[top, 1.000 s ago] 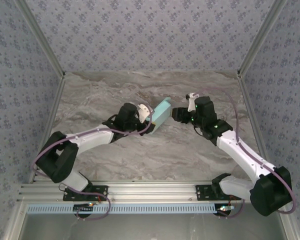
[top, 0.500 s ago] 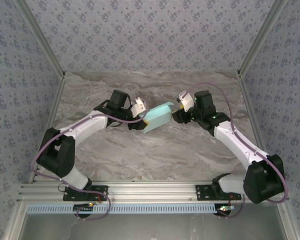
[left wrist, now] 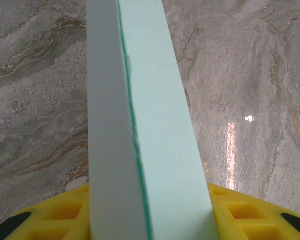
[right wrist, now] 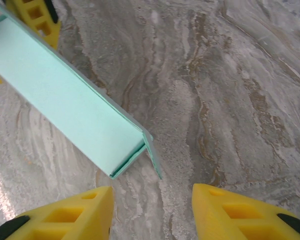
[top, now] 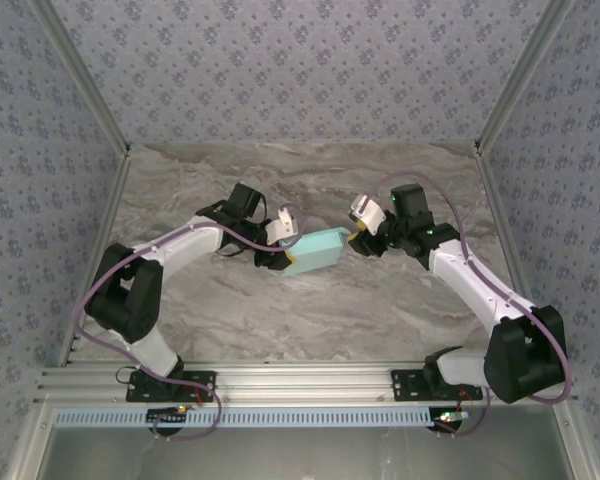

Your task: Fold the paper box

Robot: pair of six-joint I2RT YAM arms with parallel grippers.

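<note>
The paper box (top: 315, 250) is a pale cyan, folded-up rectangular shape lying nearly level just above the marble table's middle. My left gripper (top: 283, 243) is shut on its left end; in the left wrist view the paper box (left wrist: 150, 125) runs up from between the yellow fingers (left wrist: 250, 215). My right gripper (top: 357, 240) stands open just off the box's right end. In the right wrist view the paper box (right wrist: 65, 95) ends in a small loose flap (right wrist: 152, 152) ahead of my right gripper (right wrist: 152, 210), with nothing between its yellow fingers.
The marble table (top: 310, 310) is walled by patterned panels on the left, back and right. An aluminium rail (top: 310, 380) with both arm bases runs along the near edge. The left gripper's yellow fingers (right wrist: 37, 17) show at the box's far end in the right wrist view.
The left arm has swung the box from tilted upright to lying nearly level and lower. The right gripper has moved down beside the box's end, and its jaws have narrowed.
</note>
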